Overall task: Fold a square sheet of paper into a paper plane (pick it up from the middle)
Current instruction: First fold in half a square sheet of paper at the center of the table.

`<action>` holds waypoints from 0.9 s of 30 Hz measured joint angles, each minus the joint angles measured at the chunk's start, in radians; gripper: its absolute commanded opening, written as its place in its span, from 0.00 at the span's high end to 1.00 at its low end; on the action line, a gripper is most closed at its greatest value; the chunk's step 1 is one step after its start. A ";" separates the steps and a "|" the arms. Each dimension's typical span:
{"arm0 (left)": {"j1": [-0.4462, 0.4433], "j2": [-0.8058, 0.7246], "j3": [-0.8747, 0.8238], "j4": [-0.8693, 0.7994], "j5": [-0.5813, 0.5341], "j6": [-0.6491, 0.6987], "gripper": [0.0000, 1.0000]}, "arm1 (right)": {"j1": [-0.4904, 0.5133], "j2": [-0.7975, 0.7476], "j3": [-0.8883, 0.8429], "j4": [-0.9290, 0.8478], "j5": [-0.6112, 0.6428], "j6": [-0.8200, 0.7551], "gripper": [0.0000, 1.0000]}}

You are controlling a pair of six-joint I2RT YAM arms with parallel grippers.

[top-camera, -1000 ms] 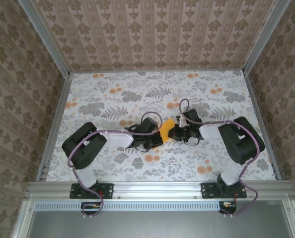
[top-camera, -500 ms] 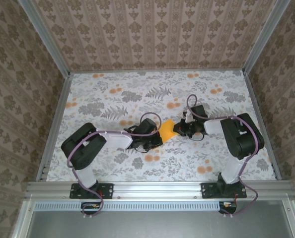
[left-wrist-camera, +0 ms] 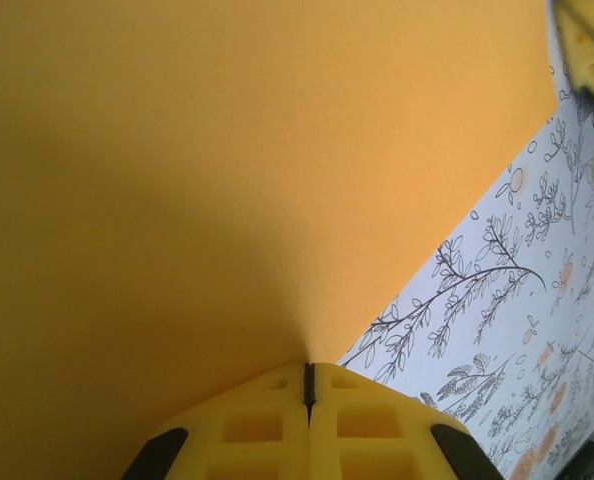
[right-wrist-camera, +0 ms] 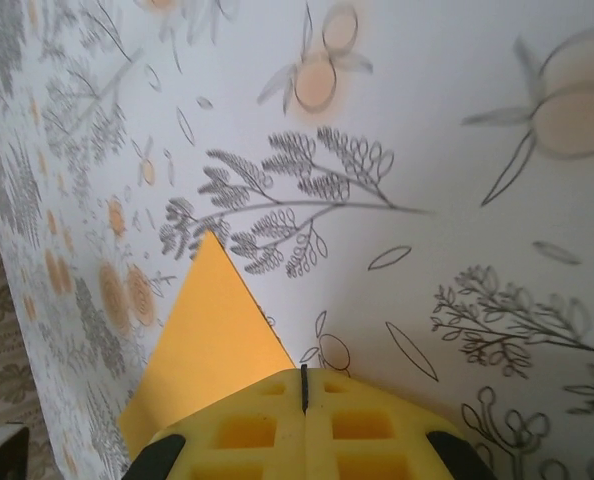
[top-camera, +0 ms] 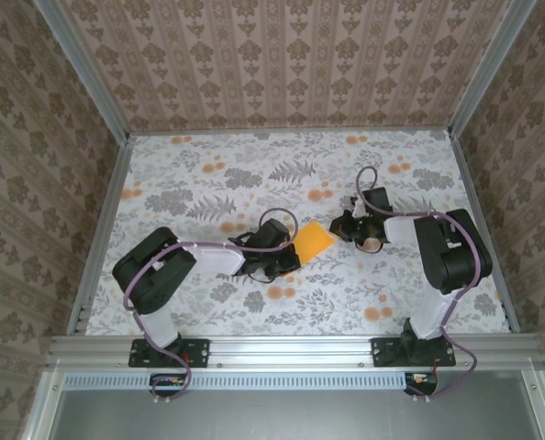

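The bench (top-camera: 208,165), covered in a print of grey leaves and orange flowers, carries the square sheet of paper (top-camera: 312,241) near its middle. The sheet lies flat, one corner pointing to the far wall.

The left arm (top-camera: 208,257) is on the sheet's left. It is folded low, elbow raised and forearm running almost level towards the sheet. The right arm (top-camera: 442,252) is on the sheet's right, its upper link standing steep and its forearm angled down and inward.

The left end effector (top-camera: 291,249) meets the sheet at its near-left side. In its wrist view the yellow fingers (left-wrist-camera: 267,425) are pressed together, tips (left-wrist-camera: 309,372) against the orange-yellow surface (left-wrist-camera: 227,180) close to an edge. I cannot tell whether the paper is nipped between them or only pinned.

The right end effector (top-camera: 341,226) sits just beside the sheet's right corner, apart from it. Its jaws are pressed together on nothing (right-wrist-camera: 304,378), with a pointed corner of the sheet (right-wrist-camera: 207,340) to their left.
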 measured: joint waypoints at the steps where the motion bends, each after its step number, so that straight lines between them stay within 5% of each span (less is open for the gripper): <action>1: 0.000 -0.001 0.000 -0.003 0.001 0.000 1.00 | -0.001 -0.021 -0.008 0.002 0.006 0.000 1.00; 8: 0.000 -0.002 0.015 -0.034 0.003 0.019 1.00 | 0.078 -0.156 -0.119 0.055 0.011 0.039 1.00; 16: 0.000 -0.002 0.027 -0.061 0.001 0.069 1.00 | 0.206 -0.104 -0.140 0.108 0.009 0.091 1.00; 27: 0.022 -0.010 0.030 -0.083 0.000 0.177 1.00 | 0.218 -0.052 -0.162 0.172 0.018 0.177 1.00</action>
